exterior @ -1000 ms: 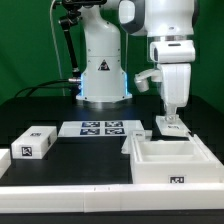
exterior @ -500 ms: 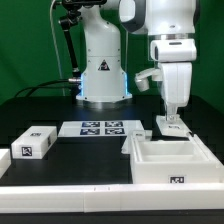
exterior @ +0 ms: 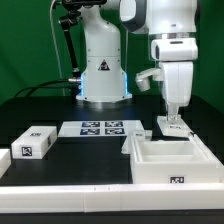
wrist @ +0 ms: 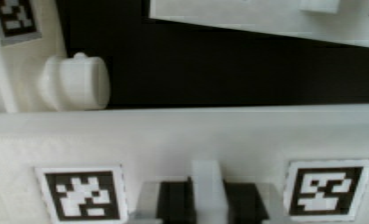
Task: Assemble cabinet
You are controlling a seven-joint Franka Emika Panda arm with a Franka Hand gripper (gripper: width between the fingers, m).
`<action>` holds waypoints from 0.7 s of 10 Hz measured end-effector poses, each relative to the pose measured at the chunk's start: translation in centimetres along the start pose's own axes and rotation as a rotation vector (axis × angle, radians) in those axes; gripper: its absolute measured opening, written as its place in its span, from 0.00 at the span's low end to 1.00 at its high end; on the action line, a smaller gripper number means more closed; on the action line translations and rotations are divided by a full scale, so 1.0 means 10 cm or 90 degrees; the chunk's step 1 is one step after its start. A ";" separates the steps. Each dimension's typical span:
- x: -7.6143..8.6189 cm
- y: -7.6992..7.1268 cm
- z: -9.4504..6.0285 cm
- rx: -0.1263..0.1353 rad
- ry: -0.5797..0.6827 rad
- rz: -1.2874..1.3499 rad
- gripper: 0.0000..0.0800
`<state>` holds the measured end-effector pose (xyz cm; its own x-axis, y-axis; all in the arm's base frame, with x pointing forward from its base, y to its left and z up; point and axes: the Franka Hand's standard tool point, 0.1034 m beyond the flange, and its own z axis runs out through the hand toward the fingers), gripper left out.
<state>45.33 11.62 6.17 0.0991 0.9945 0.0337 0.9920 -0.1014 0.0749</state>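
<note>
Fig. legend, one moment of cabinet assembly. Showed gripper [exterior: 172,120] pointing straight down at rear of cabinet box [exterior: 165,172], toward the exterior view's right. Set fingertips around a tagged cabinet panel [exterior: 160,128], held directly behind box's back wall. Found jaws closed on a thin part: in wrist view, saw two dark fingers [wrist: 172,205] close together w/ a narrow white strip btwn them, clamped on it.

Found box white and open-topped on black table [exterior: 50,110], w/ one b/w tag [exterior: 178,179] on front wall. Located cabinet block [exterior: 35,143] well apart at the exterior view's left, tag on its front face. Noted marker board [exterior: 100,128] flat on table btwn block and box, carrying four tags. Placed white robot base [exterior: 100,65], w/ triangle sticker, at rear centre.

In wrist view, recorded a white face w/ a tag each side of fingers; could not tell which cabinet part. Beyond it, noted round white knob [wrist: 74,80] against dark table.
</note>
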 end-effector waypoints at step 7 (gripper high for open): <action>-0.03 0.03 0.04 0.015 -0.008 0.005 0.09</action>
<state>45.65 11.29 5.75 0.1084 0.9939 0.0218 0.9927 -0.1094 0.0510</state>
